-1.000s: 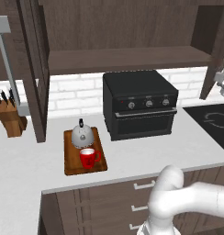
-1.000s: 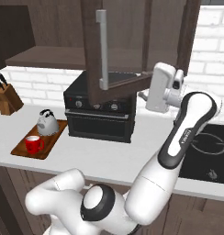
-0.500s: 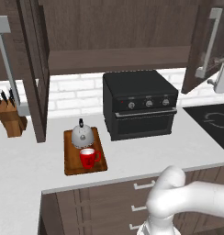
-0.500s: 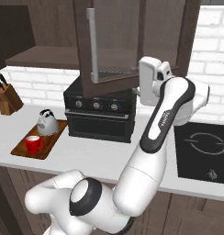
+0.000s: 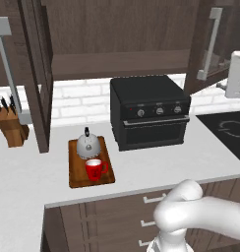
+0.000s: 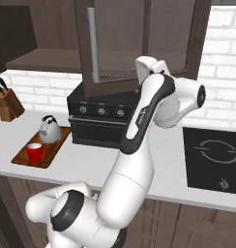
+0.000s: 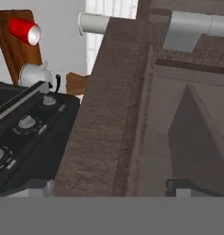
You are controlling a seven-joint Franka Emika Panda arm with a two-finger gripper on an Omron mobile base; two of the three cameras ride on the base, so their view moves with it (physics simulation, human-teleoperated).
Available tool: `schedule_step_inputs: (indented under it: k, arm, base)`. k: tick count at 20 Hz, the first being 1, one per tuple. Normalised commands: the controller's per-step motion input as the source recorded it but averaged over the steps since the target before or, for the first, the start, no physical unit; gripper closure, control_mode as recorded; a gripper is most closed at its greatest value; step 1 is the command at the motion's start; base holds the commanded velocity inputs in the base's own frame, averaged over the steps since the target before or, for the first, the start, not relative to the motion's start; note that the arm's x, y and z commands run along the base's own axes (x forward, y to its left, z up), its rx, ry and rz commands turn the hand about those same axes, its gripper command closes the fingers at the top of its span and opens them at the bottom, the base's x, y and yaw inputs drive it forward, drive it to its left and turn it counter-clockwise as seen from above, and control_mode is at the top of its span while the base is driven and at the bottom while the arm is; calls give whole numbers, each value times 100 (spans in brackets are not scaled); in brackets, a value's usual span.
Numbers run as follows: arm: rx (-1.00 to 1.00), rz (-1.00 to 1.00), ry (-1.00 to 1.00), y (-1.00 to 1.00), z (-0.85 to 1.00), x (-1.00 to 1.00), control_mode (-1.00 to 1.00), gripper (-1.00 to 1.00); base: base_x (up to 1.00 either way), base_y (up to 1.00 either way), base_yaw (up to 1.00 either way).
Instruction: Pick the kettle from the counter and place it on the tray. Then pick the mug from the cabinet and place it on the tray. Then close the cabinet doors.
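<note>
Cabinet doors (image 5: 210, 47) ajar (handles (image 6: 92, 46) vertical)

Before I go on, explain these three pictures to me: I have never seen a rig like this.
It is a rendered kitchen with a white robot arm on a base that drives. Two pictures come from cameras on that base, behind the arm to its left and right. The third comes from a camera on the hand, close against a cabinet door. On the counter lies a wooden tray bearing a silver kettle and a red mug, beside a black oven and a knife block. The gripper is open and holds nothing.
</note>
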Motion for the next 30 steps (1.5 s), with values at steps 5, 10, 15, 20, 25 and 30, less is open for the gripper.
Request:
schedule_step_inputs:
  k: [5, 10, 15, 20, 25, 30]
  arm:
    - [-3, -34, 0, 56, -1, 44, -100, -100]
    - [0, -30, 1, 44, 0, 52, -100, -100]
    - [0, -27, 0, 37, -6, 56, -100, -100]
    - [0, -24, 1, 24, -10, 51, -100, -100]
    - [0, -21, 2, 15, -15, 47, -100, -100]
    - [0, -16, 8, 6, -14, 45, -100, -100]
  base:
    - [0, 0, 0]
    - [0, 0, 0]
    - [0, 0, 0]
    - [0, 0, 0]
    - [0, 0, 0]
    - [0, 0, 0]
